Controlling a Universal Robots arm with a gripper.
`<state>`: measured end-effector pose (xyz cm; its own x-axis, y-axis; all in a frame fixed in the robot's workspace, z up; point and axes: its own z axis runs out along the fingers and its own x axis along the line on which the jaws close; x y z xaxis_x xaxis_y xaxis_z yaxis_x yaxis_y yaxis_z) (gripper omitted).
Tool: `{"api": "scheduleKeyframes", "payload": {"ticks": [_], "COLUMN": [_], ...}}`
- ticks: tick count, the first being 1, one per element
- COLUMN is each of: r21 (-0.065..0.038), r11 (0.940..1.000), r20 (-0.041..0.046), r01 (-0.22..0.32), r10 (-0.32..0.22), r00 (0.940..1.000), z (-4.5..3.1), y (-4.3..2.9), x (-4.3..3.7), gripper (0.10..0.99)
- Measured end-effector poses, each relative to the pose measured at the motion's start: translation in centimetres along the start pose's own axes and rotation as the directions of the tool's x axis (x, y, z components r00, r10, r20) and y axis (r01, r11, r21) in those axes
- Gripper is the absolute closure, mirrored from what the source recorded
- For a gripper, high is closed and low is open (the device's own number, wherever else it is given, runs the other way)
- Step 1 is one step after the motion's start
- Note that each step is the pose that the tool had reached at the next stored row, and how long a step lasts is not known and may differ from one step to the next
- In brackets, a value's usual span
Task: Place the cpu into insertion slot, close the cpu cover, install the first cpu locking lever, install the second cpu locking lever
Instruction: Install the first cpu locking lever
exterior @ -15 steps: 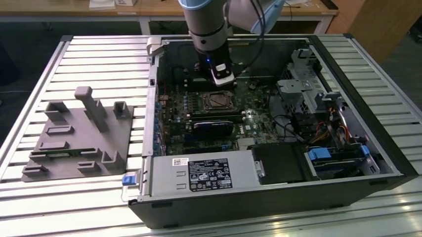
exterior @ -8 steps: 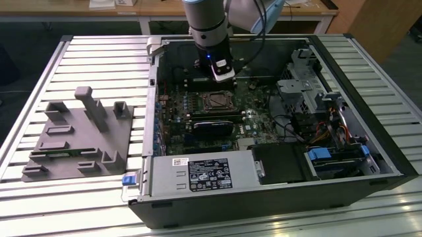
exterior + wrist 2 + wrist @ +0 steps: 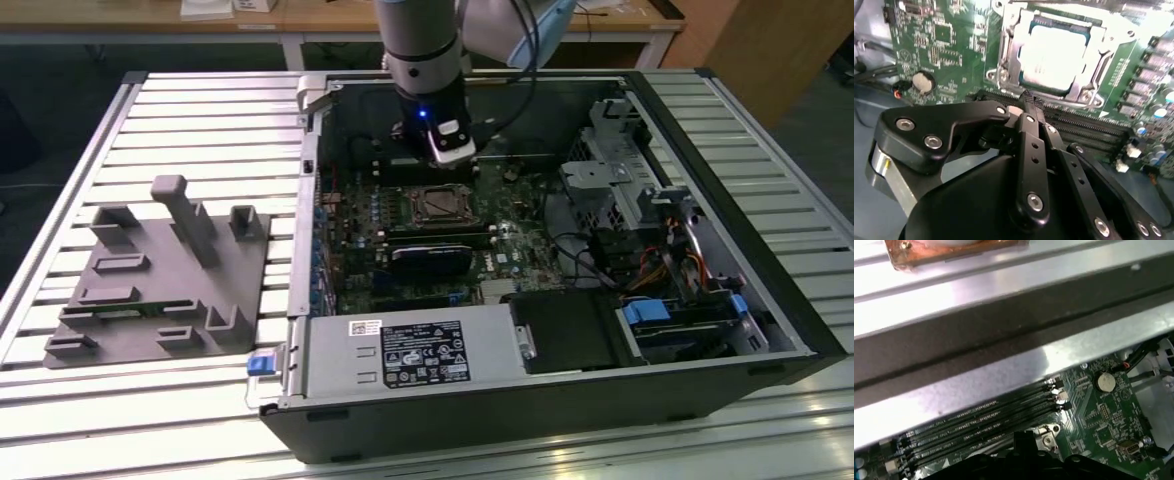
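Note:
The cpu [image 3: 1054,50] lies in the insertion slot [image 3: 434,205] on the green board inside the open computer case. Its pale metallic top shows through the window of the silvery cpu cover [image 3: 1091,75], which lies flat over it. My gripper [image 3: 1029,99] hangs just off the slot's edge, above the memory slots, with its black fingers [image 3: 1026,130] together and nothing between them. In the exterior view the gripper [image 3: 447,155] stands upright a little behind the slot. I cannot tell how the locking levers stand.
Long black memory slots [image 3: 1094,127] run beside the socket, with a coin battery [image 3: 922,82] nearby. A black card [image 3: 430,262], the power supply [image 3: 400,355] and a drive cage [image 3: 607,190] crowd the case. A grey fixture [image 3: 160,280] stands on the slatted table at the exterior view's left.

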<state>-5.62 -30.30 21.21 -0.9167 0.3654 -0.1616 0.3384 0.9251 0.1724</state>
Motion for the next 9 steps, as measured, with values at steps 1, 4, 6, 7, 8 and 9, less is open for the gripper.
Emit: {"api": "scheduleKeyframes", "payload": {"ticks": [1, 4, 6, 7, 8, 9], "r21": [0.012, 0.049, 0.071, 0.082, 0.120, 0.121], "r11": [0.9999, 0.9988, 0.9974, 0.9965, 0.9927, 0.9925], "r20": [0.0012, 0.0053, 0.0006, -0.0050, -0.0487, -0.0533], "r01": [0.002, 0.009, 0.012, 0.013, 0.016, 0.016], "r10": [-0.002, -0.009, -0.012, -0.013, -0.011, -0.010], "r00": [1.0000, 0.9999, 0.9999, 0.9999, 0.9988, 0.9985], "z": [0.02, 0.05, 0.10, 0.12, 0.17, 0.17], "y": [0.02, 0.09, 0.14, 0.16, -0.04, -0.22], "x": [-0.05, -0.24, -0.38, -0.48, -0.93, -1.01], "gripper": [0.980, 0.980, 0.980, 0.980, 0.980, 0.980]}}
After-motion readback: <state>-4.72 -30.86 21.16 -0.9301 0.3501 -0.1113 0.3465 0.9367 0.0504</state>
